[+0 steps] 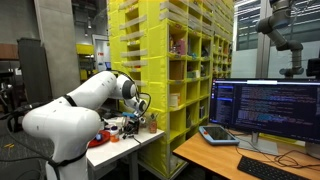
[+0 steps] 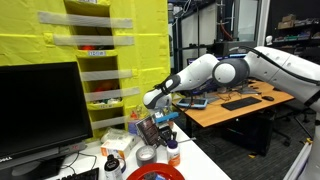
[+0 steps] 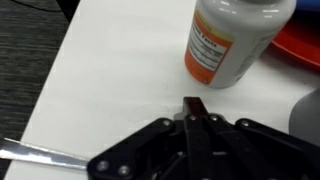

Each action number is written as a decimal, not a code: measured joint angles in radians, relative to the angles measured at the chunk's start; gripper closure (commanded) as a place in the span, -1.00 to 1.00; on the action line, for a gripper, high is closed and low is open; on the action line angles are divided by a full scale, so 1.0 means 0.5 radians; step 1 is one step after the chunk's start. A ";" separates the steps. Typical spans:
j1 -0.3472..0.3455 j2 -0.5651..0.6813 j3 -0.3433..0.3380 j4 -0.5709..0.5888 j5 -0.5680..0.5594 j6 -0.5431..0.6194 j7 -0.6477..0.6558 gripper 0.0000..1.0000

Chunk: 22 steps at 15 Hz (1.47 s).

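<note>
Bottle (image 3: pixel 235 40) stands on table (image 3: pixel 110 80) just beyond closed tool (image 3: pixel 193 106).

In the wrist view, the bottle (image 3: pixel 235 40) is cut off by the top edge, and most of its label (image 3: pixel 208 52) is too blurred to be read. A red thing (image 3: pixel 303 45) and a grey round thing (image 3: pixel 308 115) are cropped by the right edge, and a metal strip (image 3: pixel 40 153) by the left. In an exterior view, the clutter (image 1: pixel 125 127) on the counter (image 1: pixel 120 147) is too small to be named, and the tips of the pincer (image 1: pixel 141 112) cannot be made out against it.
</note>
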 measured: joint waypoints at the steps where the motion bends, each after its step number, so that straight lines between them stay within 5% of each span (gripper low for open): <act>1: 0.002 0.002 -0.001 0.008 0.000 0.004 0.004 1.00; 22: 0.468 0.061 -0.102 0.306 -0.414 0.238 0.349 1.00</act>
